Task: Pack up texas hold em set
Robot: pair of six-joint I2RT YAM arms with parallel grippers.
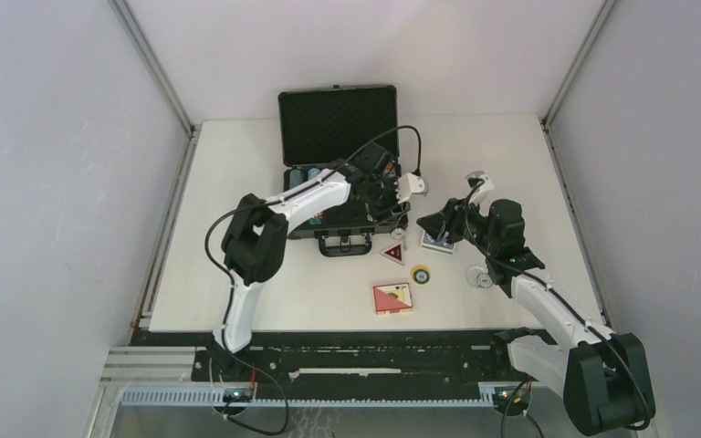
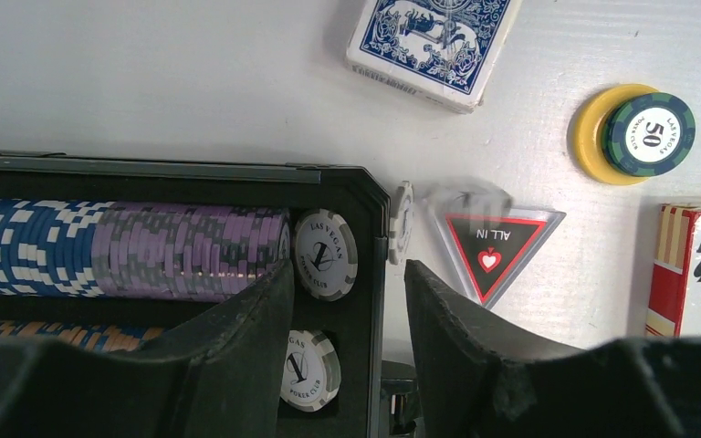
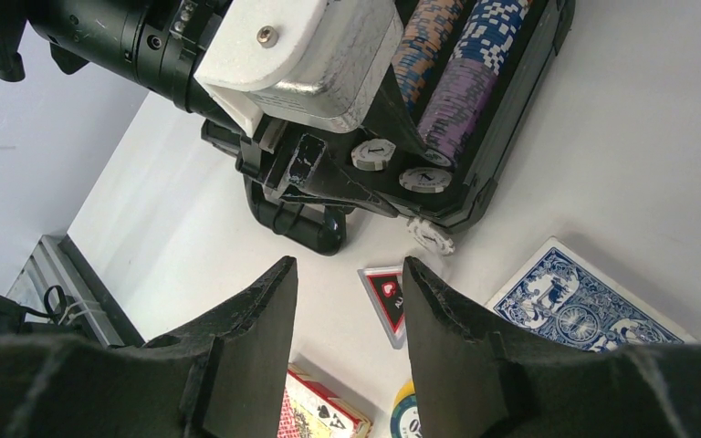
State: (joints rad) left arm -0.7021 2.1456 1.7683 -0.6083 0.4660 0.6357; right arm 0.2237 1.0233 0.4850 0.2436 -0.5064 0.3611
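Note:
The black briefcase (image 1: 338, 119) of the texas hold em set lies open with its lid up. Rows of blue (image 2: 27, 246) and purple chips (image 2: 192, 251) fill it, with two white chips (image 2: 325, 254) at the row ends. My left gripper (image 2: 347, 274) hovers open over the case's right front corner, holding nothing. A white chip (image 2: 402, 221) stands on edge just outside that corner. Close by lie the triangular ALL IN button (image 2: 491, 246), the blue deck (image 2: 434, 41), a green 50 chip on a yellow button (image 2: 634, 134) and the red deck (image 2: 694, 274). My right gripper (image 3: 349, 269) hangs open above the blue deck.
The case handle (image 3: 297, 219) points toward the arms. A clear round piece (image 1: 480, 276) lies right of the yellow button (image 1: 420, 274), and another small piece (image 1: 476, 178) lies against it. Grey walls enclose the white table (image 1: 237, 274) on three sides.

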